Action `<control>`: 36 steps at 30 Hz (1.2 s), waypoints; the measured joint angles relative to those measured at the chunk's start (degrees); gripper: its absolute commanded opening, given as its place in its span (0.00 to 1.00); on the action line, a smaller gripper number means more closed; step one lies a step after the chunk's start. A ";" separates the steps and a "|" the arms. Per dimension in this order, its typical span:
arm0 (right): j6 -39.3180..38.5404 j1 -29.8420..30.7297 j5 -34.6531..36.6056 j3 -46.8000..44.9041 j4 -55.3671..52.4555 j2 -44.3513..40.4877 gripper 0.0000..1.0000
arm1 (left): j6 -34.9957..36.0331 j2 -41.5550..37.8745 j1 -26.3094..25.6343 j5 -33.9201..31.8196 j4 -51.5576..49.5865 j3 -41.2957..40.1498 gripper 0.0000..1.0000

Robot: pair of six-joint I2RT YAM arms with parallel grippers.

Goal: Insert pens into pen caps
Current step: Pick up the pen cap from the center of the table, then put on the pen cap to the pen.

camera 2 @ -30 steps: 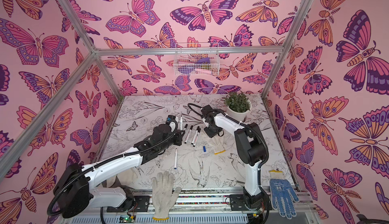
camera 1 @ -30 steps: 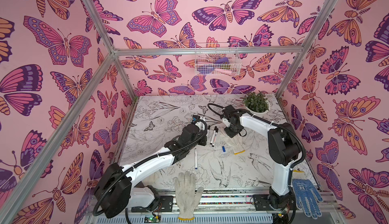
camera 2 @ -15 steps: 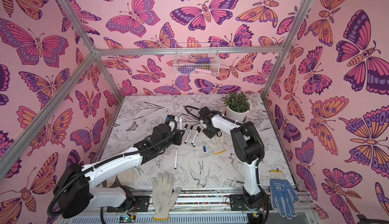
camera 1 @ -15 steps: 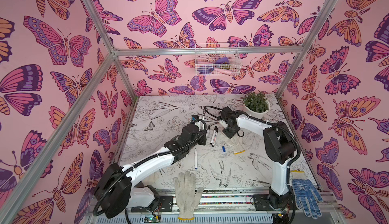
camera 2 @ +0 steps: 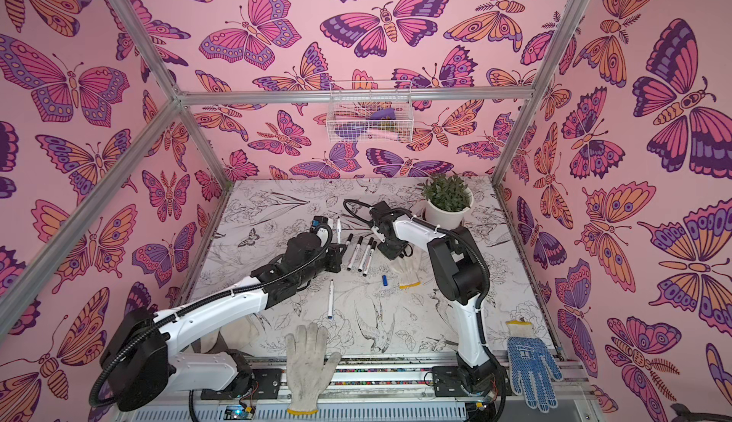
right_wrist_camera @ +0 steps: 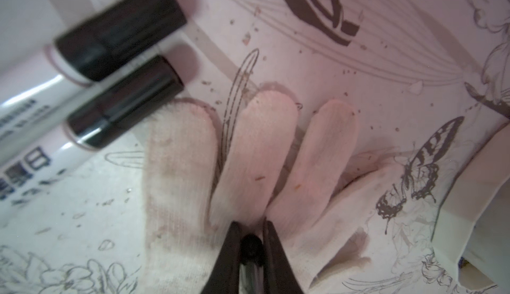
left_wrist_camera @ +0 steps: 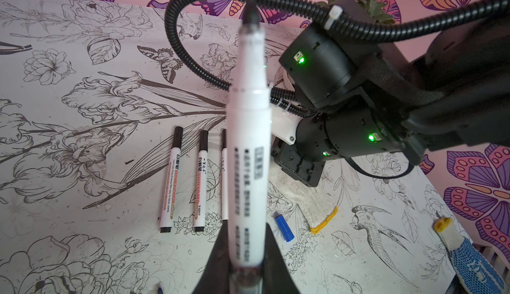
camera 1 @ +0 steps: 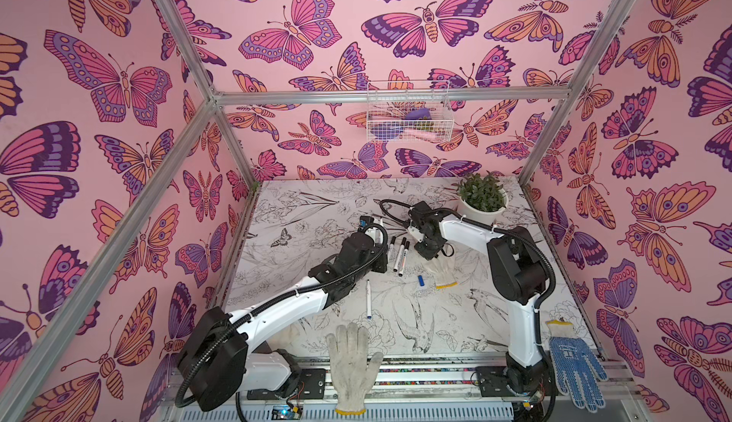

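The held pen (left_wrist_camera: pixel 248 140) is light, rigid, smooth plastic, best taken on the barrel well behind the nib. The left gripper (left_wrist_camera: pixel 245 254) pinches it near the tail, black tip pointing up and away. The black cap (right_wrist_camera: pixel 249 247) is tiny and hard, and I judge it apt to squirt out of a pinch. The right gripper (right_wrist_camera: pixel 250 232) is clamped across it, directly over the fingers of the mid-table knit glove (right_wrist_camera: pixel 256 154). The left arm reaches long and low, wrist raised, stopping left of the capped pens (camera 2: pixel 358 251) that lie just beside that glove. The right arm stands elbow-high, wrist folded down onto the glove.
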 measured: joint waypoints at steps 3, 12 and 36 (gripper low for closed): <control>2.14 -0.33 -0.63 0.31 -0.22 0.00 0.09 | 0.00 0.00 -0.02 0.02 -0.07 0.00 0.00; 14.45 -3.67 -6.99 1.09 -1.09 -7.21 0.04 | 3.21 1.81 0.00 5.49 -0.07 1.36 0.00; 60.17 -10.69 -37.40 -37.66 54.82 -43.34 0.00 | 11.19 12.96 -3.43 20.02 -0.15 8.90 0.00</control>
